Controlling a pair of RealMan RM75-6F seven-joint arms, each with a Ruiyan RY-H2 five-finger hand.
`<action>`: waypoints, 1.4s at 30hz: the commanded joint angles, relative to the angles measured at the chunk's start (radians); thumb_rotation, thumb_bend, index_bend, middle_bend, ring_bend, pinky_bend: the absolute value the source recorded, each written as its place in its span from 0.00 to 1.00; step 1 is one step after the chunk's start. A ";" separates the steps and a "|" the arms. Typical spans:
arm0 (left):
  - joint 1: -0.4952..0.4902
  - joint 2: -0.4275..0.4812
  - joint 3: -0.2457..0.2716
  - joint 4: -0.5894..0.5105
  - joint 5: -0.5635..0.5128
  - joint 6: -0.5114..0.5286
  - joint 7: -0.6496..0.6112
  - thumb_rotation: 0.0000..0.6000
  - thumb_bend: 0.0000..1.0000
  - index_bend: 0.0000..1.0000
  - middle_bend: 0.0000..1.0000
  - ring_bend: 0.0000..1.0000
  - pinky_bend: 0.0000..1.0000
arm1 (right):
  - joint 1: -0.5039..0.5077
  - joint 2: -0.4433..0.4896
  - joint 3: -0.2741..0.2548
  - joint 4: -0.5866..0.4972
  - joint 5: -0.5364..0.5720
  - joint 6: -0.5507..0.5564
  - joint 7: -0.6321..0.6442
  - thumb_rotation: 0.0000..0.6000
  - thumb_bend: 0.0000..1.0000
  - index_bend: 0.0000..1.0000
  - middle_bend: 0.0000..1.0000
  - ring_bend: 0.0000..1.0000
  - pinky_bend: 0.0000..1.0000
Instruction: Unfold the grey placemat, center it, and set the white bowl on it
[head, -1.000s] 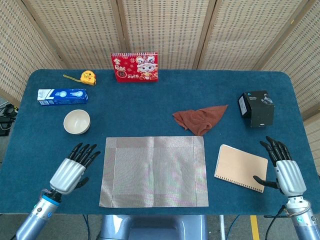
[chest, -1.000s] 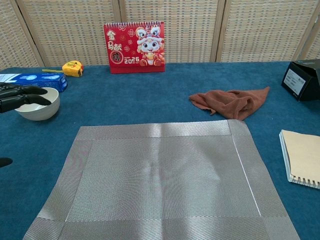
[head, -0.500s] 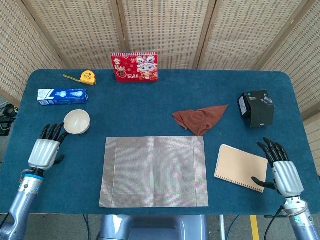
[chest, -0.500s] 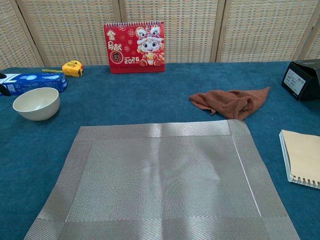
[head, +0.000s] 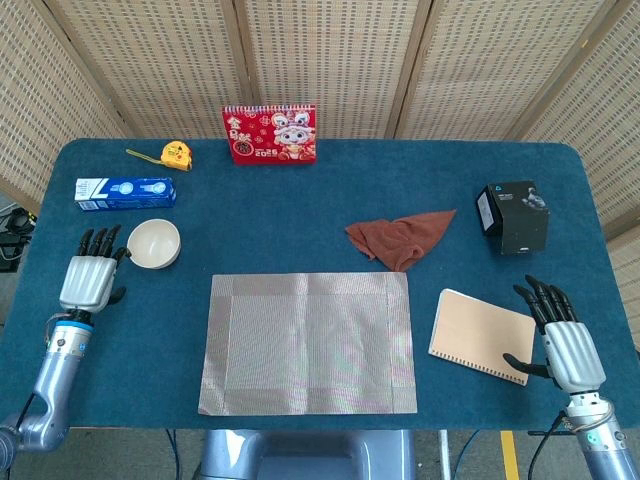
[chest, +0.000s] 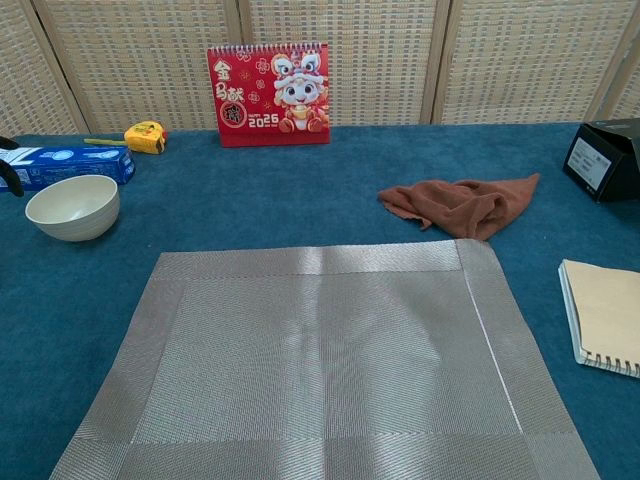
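Note:
The grey placemat (head: 309, 342) (chest: 320, 365) lies fully unfolded and flat at the front middle of the blue table. The white bowl (head: 154, 243) (chest: 73, 207) stands upright and empty on the table, left of and behind the mat. My left hand (head: 88, 278) hovers just left of the bowl with its fingers straight and apart, holding nothing; only a dark fingertip (chest: 10, 172) shows at the left edge of the chest view. My right hand (head: 560, 338) is at the front right, fingers spread, beside the notebook and holding nothing.
A tan spiral notebook (head: 481, 335) lies right of the mat. A brown cloth (head: 400, 237) is bunched behind the mat's right corner. A black box (head: 512, 216) stands at the right; a toothpaste box (head: 125, 192), a tape measure (head: 174, 154) and a red calendar (head: 269, 134) line the back.
My left hand has swung from beside the mat's left edge out and back to the bowl's left side. The right hand has hardly moved. Mat and bowl are unmoved.

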 joint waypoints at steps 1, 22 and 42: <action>-0.020 -0.027 -0.014 0.031 -0.023 -0.028 0.023 1.00 0.24 0.33 0.00 0.00 0.00 | 0.000 -0.001 0.001 0.002 0.003 -0.002 -0.001 1.00 0.13 0.14 0.00 0.00 0.00; -0.106 -0.179 -0.056 0.210 -0.100 -0.145 0.082 1.00 0.34 0.39 0.00 0.00 0.00 | 0.006 -0.010 0.008 0.027 0.025 -0.020 0.000 1.00 0.13 0.14 0.00 0.00 0.00; -0.103 -0.210 -0.038 0.235 -0.033 -0.087 0.034 1.00 0.55 0.72 0.00 0.00 0.00 | 0.006 -0.011 0.005 0.031 0.015 -0.016 0.010 1.00 0.13 0.14 0.00 0.00 0.00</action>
